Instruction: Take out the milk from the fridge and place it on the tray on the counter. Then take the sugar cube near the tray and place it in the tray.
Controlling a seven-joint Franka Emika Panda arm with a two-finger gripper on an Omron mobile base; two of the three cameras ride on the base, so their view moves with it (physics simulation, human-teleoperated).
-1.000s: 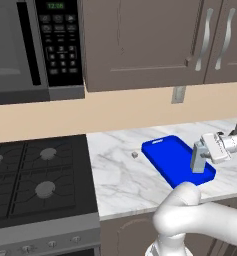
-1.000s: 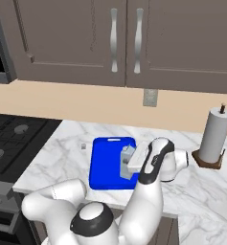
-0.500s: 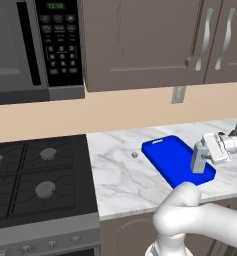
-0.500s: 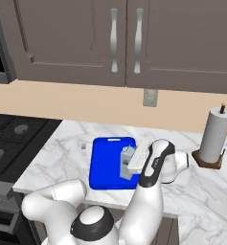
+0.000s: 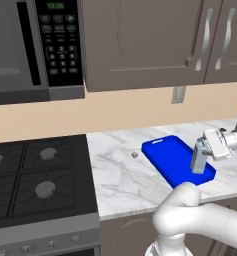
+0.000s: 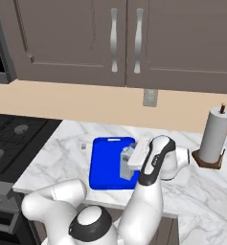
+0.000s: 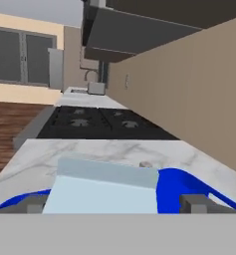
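The counter (image 5: 125,175) is stretching out in white marble beside the black stovetop (image 5: 35,180), and it is carrying everything that matters right now. On it the tray (image 5: 172,157) is lying flat and bright blue, close to the front edge, and the milk (image 5: 199,159) is standing upright on the tray's near right part, so the first half of the job is looking done or very nearly so. The gripper (image 5: 202,156) is sitting level around the carton with its jaws spread wide; in the hand view the two fingertips (image 7: 37,204) are showing well out to either side of the pale carton rather than pressing on it, which is reading as a release. Whether the carton's base is resting fully on the tray floor is hard to tell from here, since the hand is covering part of it, but it appears to be down. From the right base view the carton (image 6: 128,161) is sitting inside the blue rim with the white wrist just beside it. What is left is the second half: the sugar cube (image 5: 135,155) is waiting on the bare marble just left of the tray, apart from its rim and untouched. In my judgement the arm is needing to back off the carton without tipping it, then cross over the tray to reach that tiny cube.
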